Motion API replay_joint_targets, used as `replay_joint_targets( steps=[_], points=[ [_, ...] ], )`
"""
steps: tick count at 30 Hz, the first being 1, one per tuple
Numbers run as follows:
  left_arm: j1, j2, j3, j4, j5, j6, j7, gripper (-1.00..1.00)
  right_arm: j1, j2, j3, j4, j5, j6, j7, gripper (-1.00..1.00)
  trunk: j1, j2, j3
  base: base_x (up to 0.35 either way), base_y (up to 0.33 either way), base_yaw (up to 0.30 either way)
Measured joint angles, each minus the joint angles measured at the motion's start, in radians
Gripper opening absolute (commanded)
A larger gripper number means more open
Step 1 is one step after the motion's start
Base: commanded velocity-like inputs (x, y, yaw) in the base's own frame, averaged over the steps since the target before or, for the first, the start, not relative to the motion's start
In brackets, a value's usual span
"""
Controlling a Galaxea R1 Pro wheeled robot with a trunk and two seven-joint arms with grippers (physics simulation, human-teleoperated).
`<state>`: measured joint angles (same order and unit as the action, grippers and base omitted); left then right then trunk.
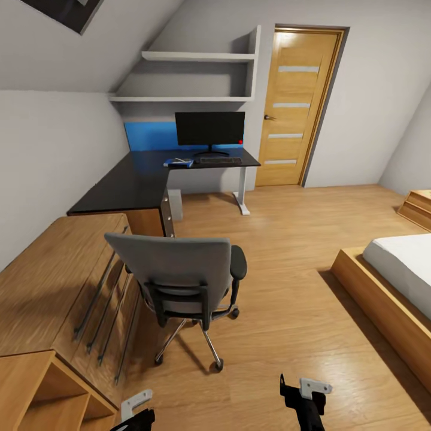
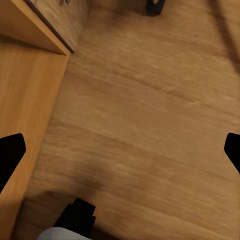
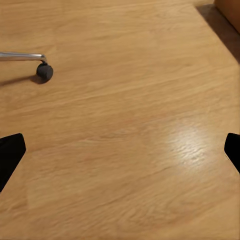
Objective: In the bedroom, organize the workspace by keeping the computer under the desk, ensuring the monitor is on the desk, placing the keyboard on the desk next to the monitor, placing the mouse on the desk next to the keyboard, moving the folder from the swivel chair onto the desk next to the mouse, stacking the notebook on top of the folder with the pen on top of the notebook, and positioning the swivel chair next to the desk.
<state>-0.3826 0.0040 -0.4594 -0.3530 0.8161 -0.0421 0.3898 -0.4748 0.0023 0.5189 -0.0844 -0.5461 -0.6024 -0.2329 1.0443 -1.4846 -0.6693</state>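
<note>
Swivel chair (image 1: pixel 182 281), likely free-rolling on castors, best pushed by its stiff backrest; left gripper (image 2: pixel 120 150) and right gripper (image 3: pixel 120 150) spread apart, empty.

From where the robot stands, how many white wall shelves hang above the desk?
2. The upper shelf sits under the sloped ceiling; the lower shelf runs just above the monitor on the desk.

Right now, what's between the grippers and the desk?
In the head view, the swivel chair stands on the wood floor between the left gripper, the right gripper and the desk, its back facing the robot.
</note>
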Motion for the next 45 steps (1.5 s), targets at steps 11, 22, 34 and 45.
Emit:
replay_joint_targets(
  steps=[11, 22, 34, 45],
  points=[
    [0.0, 0.0, 0.0, 0.003, 0.001, 0.0, 0.002, 1.0, 0.0, 0.021, 0.0, 0.014, 0.002, -0.005, 0.006, 1.0, 0.042, -0.077, -0.034, 0.0, 0.0, 0.122],
    [0.0, 0.0, -0.001, 0.004, 0.001, 0.0, 0.002, 1.0, 0.0, 0.022, 0.0, 0.018, 0.003, -0.005, 0.006, 1.0, 0.084, -0.154, -0.071, 0.0, 0.0, 0.151],
    [0.0, -0.001, -0.002, 0.004, 0.001, 0.0, 0.002, 1.0, 0.0, 0.022, -0.001, 0.018, 0.003, -0.005, 0.006, 1.0, 0.131, -0.238, -0.118, -0.047, 0.0, 0.116],
    [0.0, -0.001, -0.002, 0.024, -0.003, -0.001, 0.003, 1.0, 0.0, 0.022, -0.001, 0.018, 0.003, -0.005, 0.006, 1.0, 0.173, -0.315, -0.153, -0.083, 0.0, 0.007]
  ],
)
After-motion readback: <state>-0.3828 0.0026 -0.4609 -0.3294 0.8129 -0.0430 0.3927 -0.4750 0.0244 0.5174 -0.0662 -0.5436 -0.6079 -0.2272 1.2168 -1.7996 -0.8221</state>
